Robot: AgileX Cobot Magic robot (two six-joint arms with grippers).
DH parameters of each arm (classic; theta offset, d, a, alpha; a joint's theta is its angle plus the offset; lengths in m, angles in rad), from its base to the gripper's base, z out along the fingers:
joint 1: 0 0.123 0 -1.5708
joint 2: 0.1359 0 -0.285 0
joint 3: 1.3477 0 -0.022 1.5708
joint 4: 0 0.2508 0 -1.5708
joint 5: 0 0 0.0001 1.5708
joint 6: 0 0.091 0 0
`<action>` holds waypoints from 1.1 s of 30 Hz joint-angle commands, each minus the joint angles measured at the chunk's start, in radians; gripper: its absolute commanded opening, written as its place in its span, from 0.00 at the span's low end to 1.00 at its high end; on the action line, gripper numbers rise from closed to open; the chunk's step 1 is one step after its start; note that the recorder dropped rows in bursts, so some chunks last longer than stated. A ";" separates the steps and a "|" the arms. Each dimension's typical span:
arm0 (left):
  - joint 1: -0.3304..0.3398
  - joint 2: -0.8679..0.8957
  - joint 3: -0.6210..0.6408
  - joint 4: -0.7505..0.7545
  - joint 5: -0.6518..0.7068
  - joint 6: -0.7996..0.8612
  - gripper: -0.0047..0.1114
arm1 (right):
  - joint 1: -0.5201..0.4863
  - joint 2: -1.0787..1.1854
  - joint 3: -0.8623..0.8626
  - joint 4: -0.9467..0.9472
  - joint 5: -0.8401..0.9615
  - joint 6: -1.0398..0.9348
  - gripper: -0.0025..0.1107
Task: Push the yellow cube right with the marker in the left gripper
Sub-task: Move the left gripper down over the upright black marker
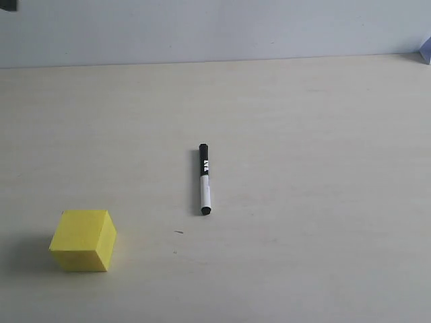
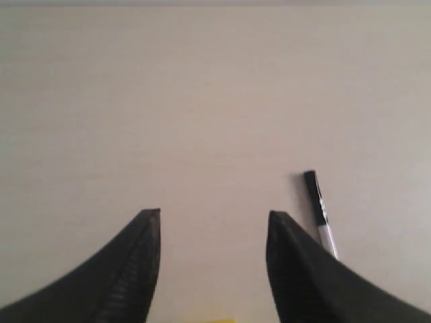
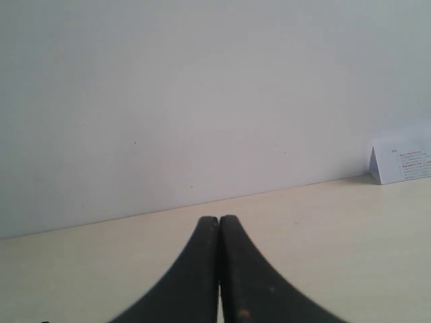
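Your left pincer (image 2: 214, 213) angles down over the counter (image 2: 202, 101), wide, empty. Marker (image 2: 319, 212) lies flat just outside one finger. Cube (image 1: 83, 240) edge shows within the gap. Right pincer (image 3: 219, 219) closed.

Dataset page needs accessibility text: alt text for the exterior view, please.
A black-and-white marker lies flat near the middle of a pale table, its black cap end pointing toward the plain back wall. A yellow cube sits apart from it at the lower left.
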 commanded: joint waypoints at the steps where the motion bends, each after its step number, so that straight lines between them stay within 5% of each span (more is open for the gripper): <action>1: -0.119 0.171 -0.094 -0.020 0.069 -0.050 0.46 | 0.002 -0.007 0.005 -0.002 0.000 0.001 0.02; 6: -0.221 0.368 -0.186 -0.013 0.072 -0.127 0.46 | 0.002 -0.007 0.005 -0.002 0.000 0.001 0.02; 14: -0.292 0.594 -0.274 -0.012 0.085 -0.243 0.46 | 0.002 -0.007 0.005 -0.002 0.000 0.001 0.02; 33: -0.320 0.888 -0.430 -0.211 0.185 -0.269 0.46 | 0.002 -0.007 0.005 -0.002 0.000 0.001 0.02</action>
